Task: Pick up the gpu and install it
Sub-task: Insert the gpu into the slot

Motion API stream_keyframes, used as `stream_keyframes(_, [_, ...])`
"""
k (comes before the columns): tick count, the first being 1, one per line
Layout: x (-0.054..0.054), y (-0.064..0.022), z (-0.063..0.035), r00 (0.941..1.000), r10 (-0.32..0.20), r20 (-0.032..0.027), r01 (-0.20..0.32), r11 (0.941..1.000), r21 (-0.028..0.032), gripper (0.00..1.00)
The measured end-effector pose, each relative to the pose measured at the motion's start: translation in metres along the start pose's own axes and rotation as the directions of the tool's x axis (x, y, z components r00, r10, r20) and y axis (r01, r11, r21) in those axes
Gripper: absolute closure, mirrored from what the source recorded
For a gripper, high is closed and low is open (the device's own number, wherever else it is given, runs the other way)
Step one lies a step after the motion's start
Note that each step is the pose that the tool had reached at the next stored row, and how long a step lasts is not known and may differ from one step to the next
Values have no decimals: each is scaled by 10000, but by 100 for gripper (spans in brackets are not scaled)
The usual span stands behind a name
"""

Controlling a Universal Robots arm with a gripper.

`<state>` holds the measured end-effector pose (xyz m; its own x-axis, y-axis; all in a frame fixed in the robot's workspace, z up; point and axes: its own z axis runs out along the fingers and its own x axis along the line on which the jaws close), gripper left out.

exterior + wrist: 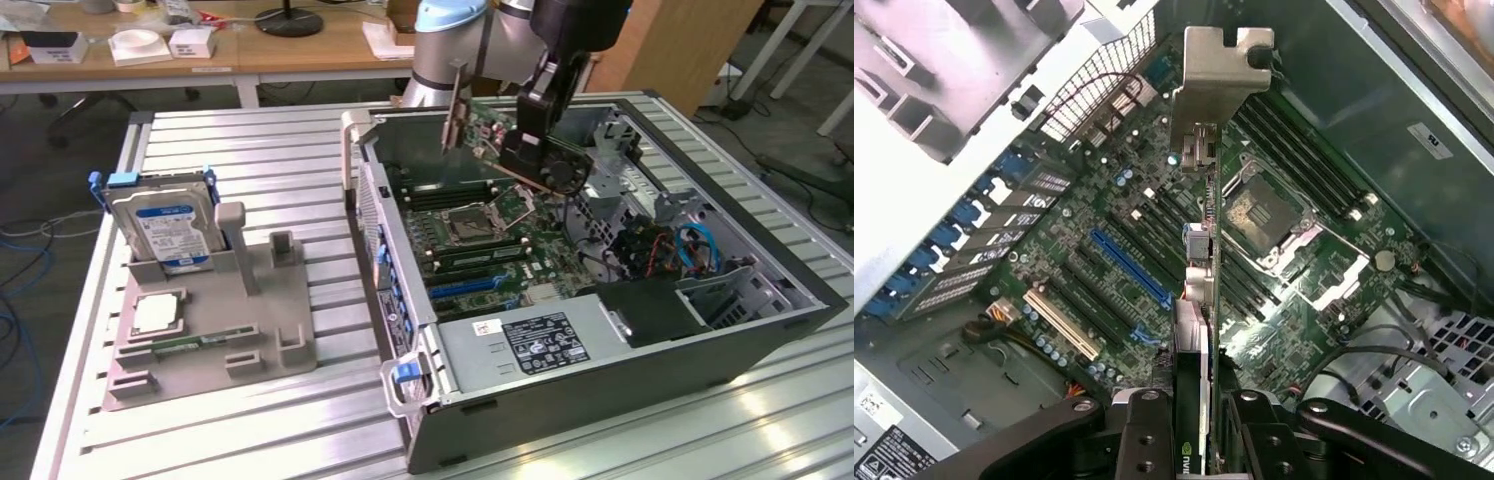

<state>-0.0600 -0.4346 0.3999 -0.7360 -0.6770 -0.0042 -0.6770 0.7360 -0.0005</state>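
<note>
Case (747, 320) lies on its side, open upward; access from above unobstructed. Gripper (534, 140) holds gpu (501, 140) edge-down above motherboard (487, 240), apart from it. Below the card: CPU socket (1264, 215) with raised latch, RAM slots (1304, 150), blue slot (1129, 268). Power supply (534, 345) and drive cage (727, 290) narrow the sides. Cables (694, 250) possibly intrude near the cage.

A slatted metal table (267, 150) carries a grey holder tray (287, 355) and an open computer case (747, 335).
</note>
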Motion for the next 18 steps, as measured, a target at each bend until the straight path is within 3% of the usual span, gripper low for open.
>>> stream_keyframes(10, [-3, -3, 1, 9939, -1100, 1, 1100, 9939, -5, 74])
stream_keyframes(18, [-8, -8, 1, 9782, -2078, 2, 2078, 9782, -9, 74])
